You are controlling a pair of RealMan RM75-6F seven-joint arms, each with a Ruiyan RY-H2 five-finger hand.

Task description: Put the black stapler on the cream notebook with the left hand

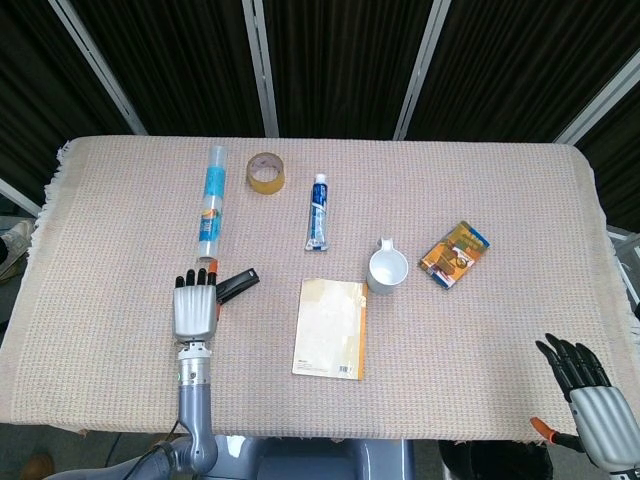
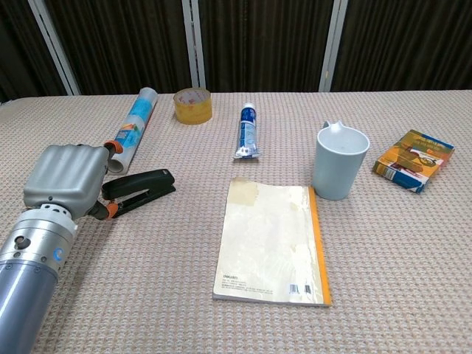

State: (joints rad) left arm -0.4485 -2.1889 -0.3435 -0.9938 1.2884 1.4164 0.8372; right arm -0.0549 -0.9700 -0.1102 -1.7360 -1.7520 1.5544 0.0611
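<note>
The black stapler (image 1: 238, 284) (image 2: 141, 187) lies on the cloth left of the cream notebook (image 1: 331, 328) (image 2: 273, 237), which lies flat near the table's front middle. My left hand (image 1: 196, 305) (image 2: 65, 180) hovers at the stapler's left end, palm down, its fingers stretched out and covering that end. Nothing shows as gripped. My right hand (image 1: 584, 387) is at the lower right corner, off the table's front edge, fingers spread and holding nothing; the chest view does not show it.
A plastic roll (image 1: 209, 203) and a tape ring (image 1: 265, 170) lie behind the stapler. A blue-white tube (image 1: 318, 212), a white mug (image 1: 386, 268) and an orange packet (image 1: 454, 254) lie behind and to the right of the notebook.
</note>
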